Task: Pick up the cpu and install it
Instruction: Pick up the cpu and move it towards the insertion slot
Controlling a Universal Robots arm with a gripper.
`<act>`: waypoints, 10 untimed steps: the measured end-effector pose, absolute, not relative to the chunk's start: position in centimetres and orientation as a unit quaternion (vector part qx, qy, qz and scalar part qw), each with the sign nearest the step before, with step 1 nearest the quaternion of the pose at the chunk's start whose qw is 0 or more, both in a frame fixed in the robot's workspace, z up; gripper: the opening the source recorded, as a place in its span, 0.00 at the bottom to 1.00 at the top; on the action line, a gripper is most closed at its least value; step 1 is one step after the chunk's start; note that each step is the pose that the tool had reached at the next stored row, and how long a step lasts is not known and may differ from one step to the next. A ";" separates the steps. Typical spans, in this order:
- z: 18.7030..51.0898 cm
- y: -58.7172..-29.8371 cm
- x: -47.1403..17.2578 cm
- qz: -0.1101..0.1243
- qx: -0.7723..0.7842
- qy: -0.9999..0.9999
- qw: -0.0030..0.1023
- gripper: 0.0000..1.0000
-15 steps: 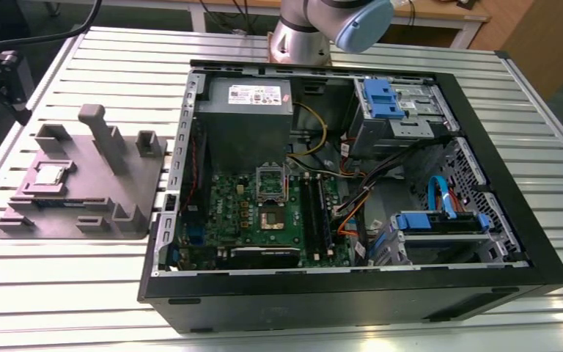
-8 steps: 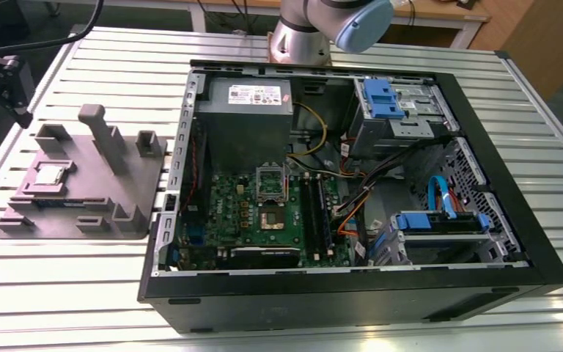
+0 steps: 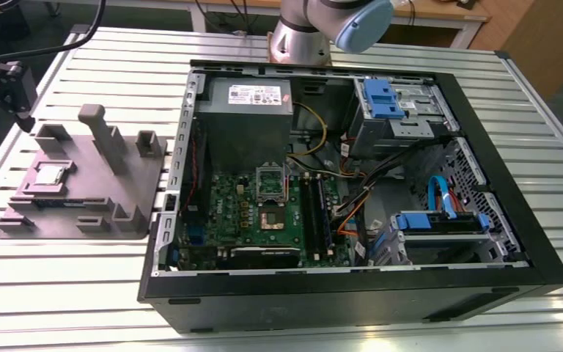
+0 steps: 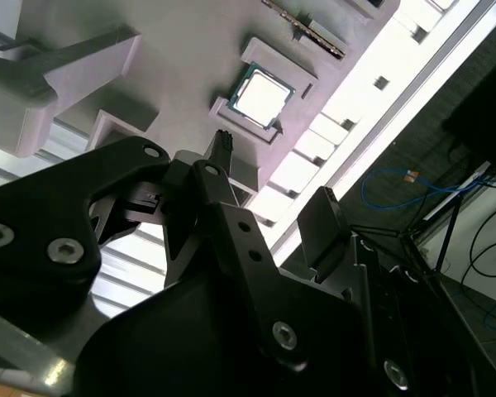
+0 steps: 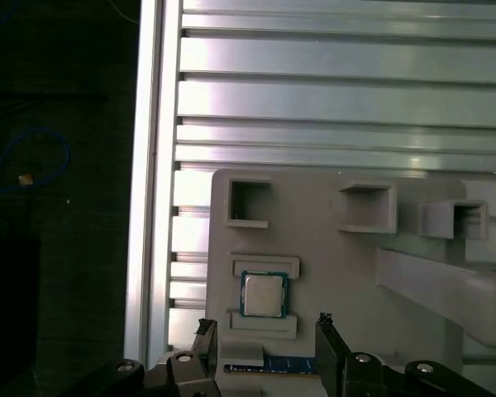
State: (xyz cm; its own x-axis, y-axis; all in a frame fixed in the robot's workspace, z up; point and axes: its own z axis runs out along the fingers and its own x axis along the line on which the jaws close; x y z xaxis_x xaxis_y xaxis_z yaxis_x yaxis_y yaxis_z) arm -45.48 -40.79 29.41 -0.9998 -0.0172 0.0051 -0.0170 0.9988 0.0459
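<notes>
The cpu [image 5: 262, 294] lies flat in a shallow seat on the grey fixture plate [image 5: 339, 281], well left of the open computer case [image 3: 360, 293] in the exterior view. The slatted table [image 3: 86, 293] lies bare beyond it, with the table's edge near. The gripper [image 5: 264, 331] points down at it, jaws apart and empty.

The cpu [image 5: 262, 294] is gleaming with a smooth, silvery metal top. The holder [image 3: 130, 187] beneath it is looking like matt grey plastic, at nine o'clock from the matt black computer case [image 3: 360, 301]; the ribbed aluminium table [image 3: 67, 293] is shining.
</notes>
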 end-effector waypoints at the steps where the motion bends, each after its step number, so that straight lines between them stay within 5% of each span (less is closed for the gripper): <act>1: 29.3 -40.8 -45.5 -0.023 0.009 -1.000 0.003 0.59; 10: 27.9 -40.8 -45.6 -0.023 0.008 -1.000 0.003 0.59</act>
